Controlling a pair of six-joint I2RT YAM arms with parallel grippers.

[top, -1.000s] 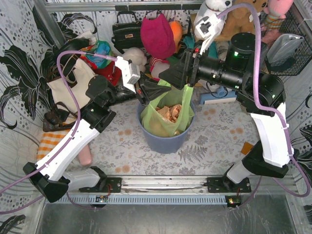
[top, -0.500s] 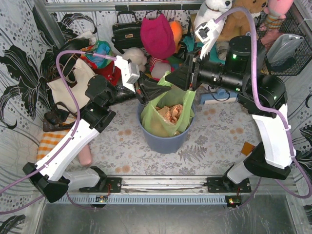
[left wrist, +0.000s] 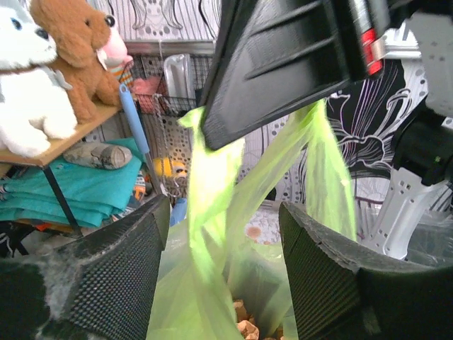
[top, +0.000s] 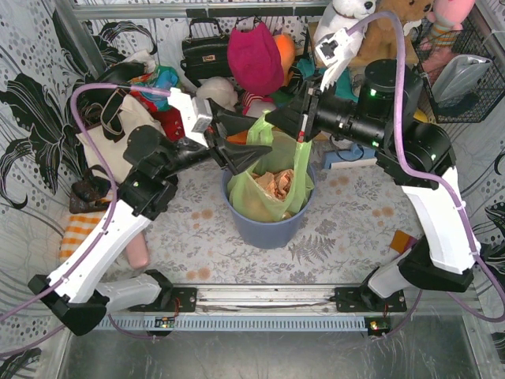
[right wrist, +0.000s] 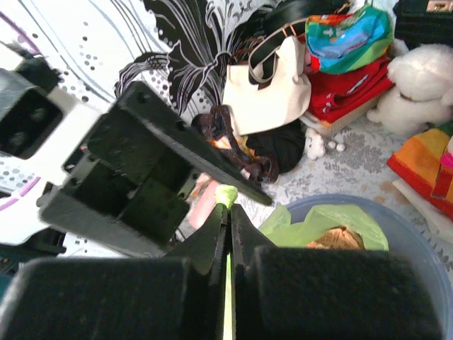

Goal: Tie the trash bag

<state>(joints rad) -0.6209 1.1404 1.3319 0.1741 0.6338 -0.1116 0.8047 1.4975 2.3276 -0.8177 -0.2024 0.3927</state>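
Observation:
The light-green trash bag (top: 272, 197) sits in a blue-grey round bin (top: 268, 230), with crumpled brown paper showing inside. Two strips of its rim are pulled up above the bin. My right gripper (top: 268, 118) is shut on the top of one strip; in the right wrist view a green tip pokes out past the shut right gripper (right wrist: 228, 205). My left gripper (top: 260, 139) stands open beside it. In the left wrist view the bag's strips (left wrist: 212, 177) hang between the wide-apart left gripper (left wrist: 223, 212) fingers (left wrist: 127, 269), untouched, below the right gripper's finger (left wrist: 283, 64).
A cream tote bag (top: 118, 134) lies at the left. A black handbag (top: 203, 51), a dark-red cloth item (top: 254, 59) and stuffed toys (top: 387, 31) crowd the back. A wire basket (top: 473, 79) hangs at the right. Patterned cloth (top: 339, 229) covers the table.
My left gripper has opened beside the bag. My right gripper has shut on a strip of the bag and holds it up.

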